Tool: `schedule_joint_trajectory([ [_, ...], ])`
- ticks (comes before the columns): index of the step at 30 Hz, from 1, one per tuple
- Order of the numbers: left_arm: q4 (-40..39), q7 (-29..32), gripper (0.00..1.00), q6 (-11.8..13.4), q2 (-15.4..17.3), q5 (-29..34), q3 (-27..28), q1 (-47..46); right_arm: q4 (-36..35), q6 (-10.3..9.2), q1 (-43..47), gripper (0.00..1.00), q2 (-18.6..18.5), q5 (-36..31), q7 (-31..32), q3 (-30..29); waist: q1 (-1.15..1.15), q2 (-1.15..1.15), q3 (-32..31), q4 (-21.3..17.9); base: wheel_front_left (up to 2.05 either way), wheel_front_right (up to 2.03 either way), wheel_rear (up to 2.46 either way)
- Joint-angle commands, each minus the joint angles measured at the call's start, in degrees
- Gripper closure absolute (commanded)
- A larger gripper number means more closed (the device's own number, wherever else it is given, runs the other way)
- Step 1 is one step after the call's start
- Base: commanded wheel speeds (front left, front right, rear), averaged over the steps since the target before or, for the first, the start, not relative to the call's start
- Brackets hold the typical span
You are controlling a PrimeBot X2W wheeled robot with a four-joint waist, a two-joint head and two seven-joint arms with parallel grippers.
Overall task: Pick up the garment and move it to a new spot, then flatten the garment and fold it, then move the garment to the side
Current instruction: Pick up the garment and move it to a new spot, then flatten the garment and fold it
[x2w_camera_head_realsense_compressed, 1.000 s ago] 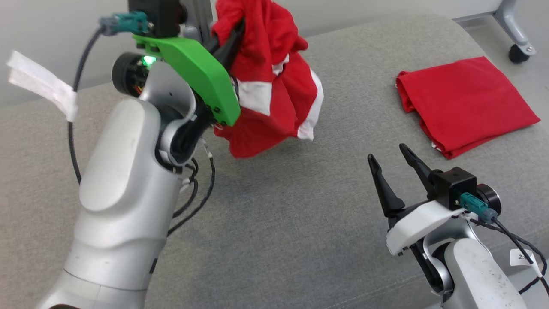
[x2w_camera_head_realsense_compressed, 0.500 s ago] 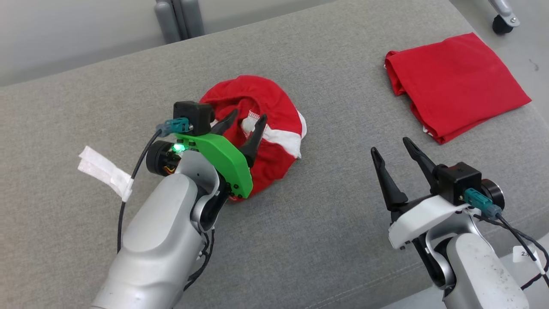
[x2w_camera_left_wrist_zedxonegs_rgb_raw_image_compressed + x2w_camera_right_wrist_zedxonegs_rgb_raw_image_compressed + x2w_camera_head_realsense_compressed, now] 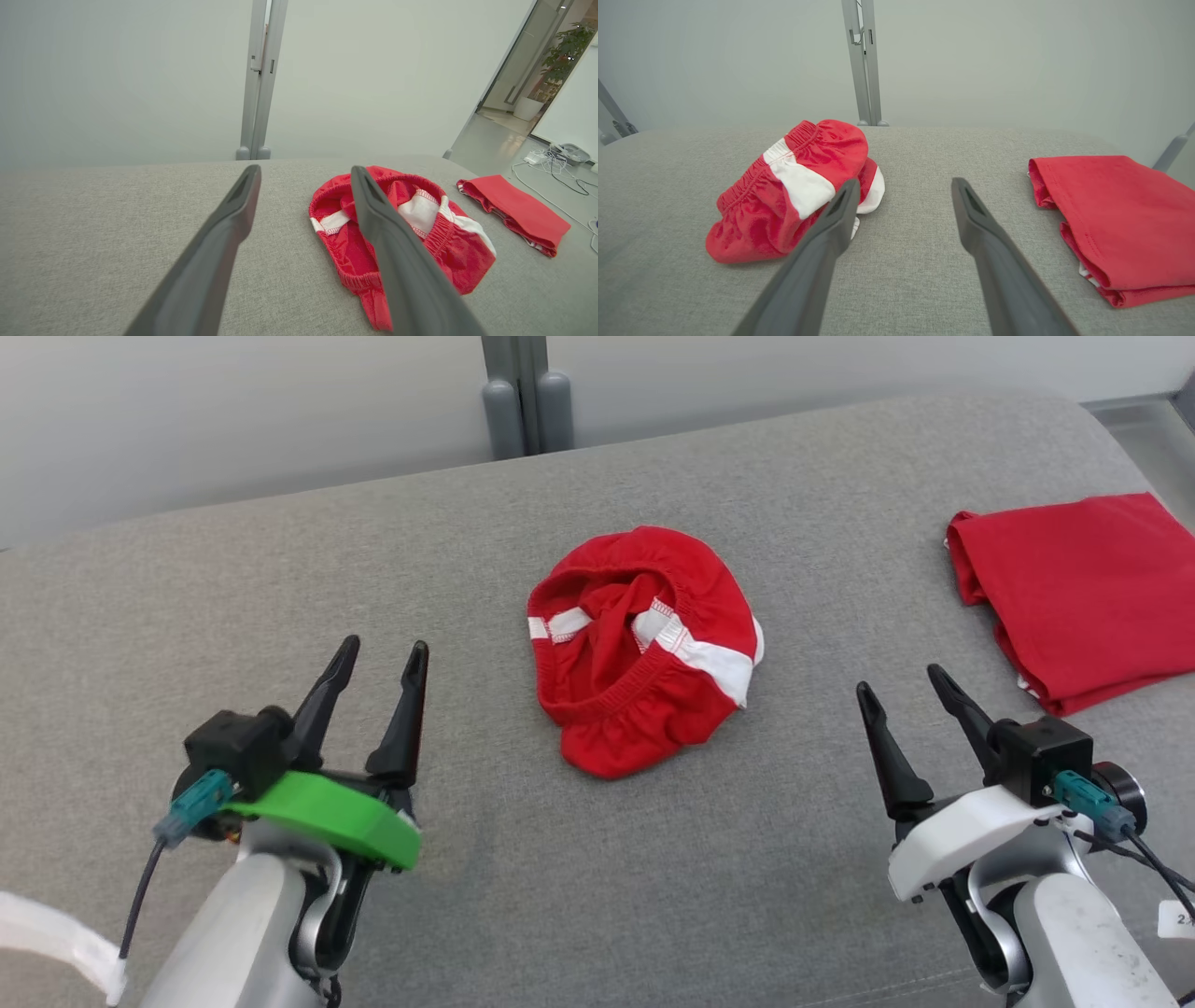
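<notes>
We look down on a grey padded counter [image 3: 280, 597]. At the lower left, our left claw [image 3: 385, 644] hovers low over the counter, its two dark fingers spread and holding nothing. It sits well clear of the garment, leaving it free.

In the middle lies the garment [image 3: 644, 653], red with white bands and a gathered elastic edge. It is crumpled in a rounded heap, touching neither claw. We judge that it sits at its new spot, with flattening next.

At the lower right, our right claw [image 3: 898, 679] is likewise spread and empty, placed to take the other side. At the far right, a folded red cloth [image 3: 1083, 588] lies out of the way.
</notes>
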Motion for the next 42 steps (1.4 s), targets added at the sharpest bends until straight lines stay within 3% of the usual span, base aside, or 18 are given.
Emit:
schedule_joint_trajectory([
  [1, -1.5, -0.5, 0.0, 0.9, 1.1, 0.8, 1.4, 2.8, -0.4, -0.1, 1.1, 0.0, 0.0, -0.4, 0.2, -0.4, 0.0, 0.0, -3.0, 3.6, 0.0, 0.0, 0.0],
  [6, -7.4, -0.9, 0.0, 4.4, 1.4, 2.3, 7.0, 11.2, -1.2, -0.1, 2.9, 0.0, 0.4, -0.5, 0.8, -1.6, 0.0, 0.0, -4.8, 5.8, 0.0, 0.0, 0.0],
  [12, -11.7, -0.9, 0.0, 5.3, 0.6, 5.2, 11.2, 19.3, -1.7, -0.1, 4.6, 0.0, 1.0, -0.7, 1.4, -2.4, 0.0, 0.0, -6.4, 7.3, 0.0, 0.0, 0.0],
  [26, -13.7, -0.9, 0.0, 3.0, -1.5, 10.0, 17.1, 23.6, -1.1, -0.11, 5.8, 0.0, 1.2, -0.6, 0.8, -4.1, 0.0, 0.0, -5.5, 8.0, 0.0, 0.0, 0.0],
  [42, -13.0, -0.9, 0.0, 1.5, -3.0, 12.0, 18.7, 22.9, -0.7, -0.11, 6.0, 0.0, 2.4, -0.9, 0.4, -4.8, 0.0, 0.0, -5.1, 7.7, 0.0, 0.0, 0.0],
])
